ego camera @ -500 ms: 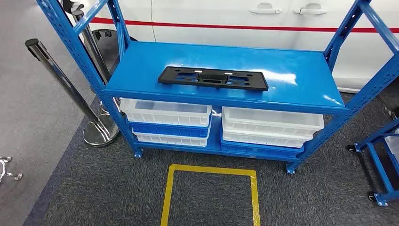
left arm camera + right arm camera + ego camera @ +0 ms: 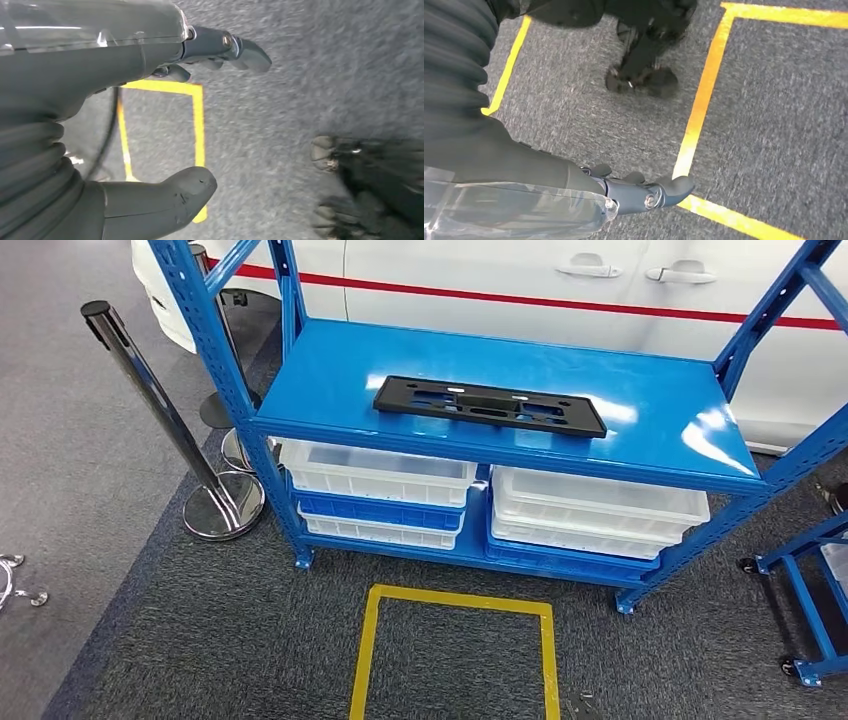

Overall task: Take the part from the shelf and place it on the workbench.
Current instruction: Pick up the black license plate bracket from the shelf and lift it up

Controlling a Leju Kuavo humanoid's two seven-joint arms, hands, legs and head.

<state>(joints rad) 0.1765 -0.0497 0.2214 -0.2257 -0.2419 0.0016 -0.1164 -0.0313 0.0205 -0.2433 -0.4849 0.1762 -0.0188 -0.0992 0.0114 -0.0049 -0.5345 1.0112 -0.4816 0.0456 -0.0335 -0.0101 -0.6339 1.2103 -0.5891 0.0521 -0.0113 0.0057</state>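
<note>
Left wrist view shows the left hand [image 2: 150, 115] fingers [image 2: 235, 47] spread wide and empty over carpet, right hand [image 2: 589, 195] also open and empty, so the black mounting plate [image 2: 489, 405], flat on the blue shelf [image 2: 650, 420], risks sliding off under a one-sided grasp

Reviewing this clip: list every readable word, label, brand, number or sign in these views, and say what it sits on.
There is no readable text.
Black part: moulded openings, no lettering legible.
Blue shelf: glare patches, no label.
White bins: no markings to make out.
White car: a red stripe, no writing.
Yellow floor tape: a plain outline.
Left hand and right hand: no markings.
</note>
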